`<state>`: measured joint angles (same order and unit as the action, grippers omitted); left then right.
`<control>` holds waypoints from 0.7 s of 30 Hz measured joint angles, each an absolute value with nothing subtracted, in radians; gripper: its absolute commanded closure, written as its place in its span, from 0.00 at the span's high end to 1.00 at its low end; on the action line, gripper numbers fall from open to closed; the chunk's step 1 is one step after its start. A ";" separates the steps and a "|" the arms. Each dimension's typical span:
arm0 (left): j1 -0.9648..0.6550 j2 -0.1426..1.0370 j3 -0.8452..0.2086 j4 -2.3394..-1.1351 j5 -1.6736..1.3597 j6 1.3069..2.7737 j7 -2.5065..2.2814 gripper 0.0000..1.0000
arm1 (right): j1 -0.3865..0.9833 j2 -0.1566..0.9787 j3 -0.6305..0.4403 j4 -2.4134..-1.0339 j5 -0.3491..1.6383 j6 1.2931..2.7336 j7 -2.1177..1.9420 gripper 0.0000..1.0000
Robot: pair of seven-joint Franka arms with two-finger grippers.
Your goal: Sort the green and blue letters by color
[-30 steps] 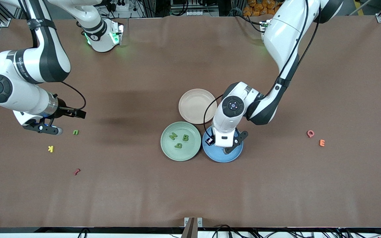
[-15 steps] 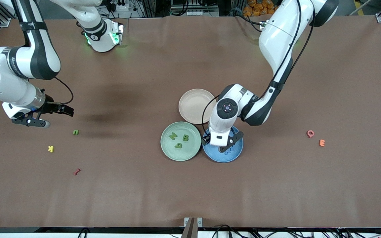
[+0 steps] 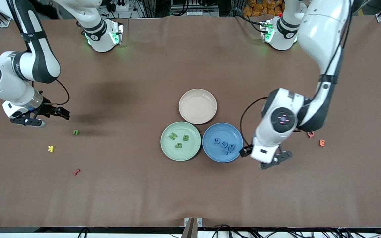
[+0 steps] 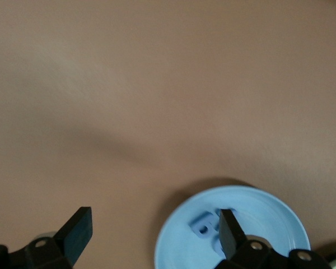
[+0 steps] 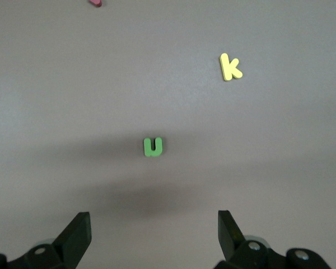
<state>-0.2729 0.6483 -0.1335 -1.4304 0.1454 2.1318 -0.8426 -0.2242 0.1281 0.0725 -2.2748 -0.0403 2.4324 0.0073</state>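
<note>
Off the blue plate (image 3: 210, 150) now, my left gripper (image 3: 271, 162) hangs spread over bare table.
Right gripper (image 3: 28, 121) waits spread near the green u (image 3: 75, 132).

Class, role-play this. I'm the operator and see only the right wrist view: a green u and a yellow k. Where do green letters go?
Observer: Into the green plate at mid-table, toward the left arm's end from your green u. Three green letters lie in it.
Operator: And the blue ones?
Observer: The blue letters lie in the blue plate beside it.
Operator: Is the left claw busy?
Observer: No. The left claw is open and empty, over the table beside the blue plate.
</note>
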 measured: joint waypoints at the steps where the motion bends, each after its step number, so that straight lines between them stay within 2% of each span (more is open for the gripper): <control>1: -0.260 0.640 -0.134 -1.430 0.145 2.131 -0.836 1.00 | -0.224 0.138 0.073 -2.275 -0.040 2.450 0.007 0.98; 13: -0.148 0.585 -0.137 -1.430 0.129 2.034 -0.641 1.00 | -0.224 0.247 0.078 -2.275 -0.040 2.599 -0.017 0.87; 21: 0.021 0.505 -0.136 -1.429 0.066 1.923 -0.357 1.00 | -0.224 0.307 0.079 -2.275 -0.040 2.689 -0.077 0.83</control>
<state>0.0210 0.5051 -0.1365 -1.4286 0.0657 1.9228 -0.3569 -0.2241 0.3066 0.0790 -2.2750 -0.0404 2.6894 -0.0766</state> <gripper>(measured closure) 0.000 0.154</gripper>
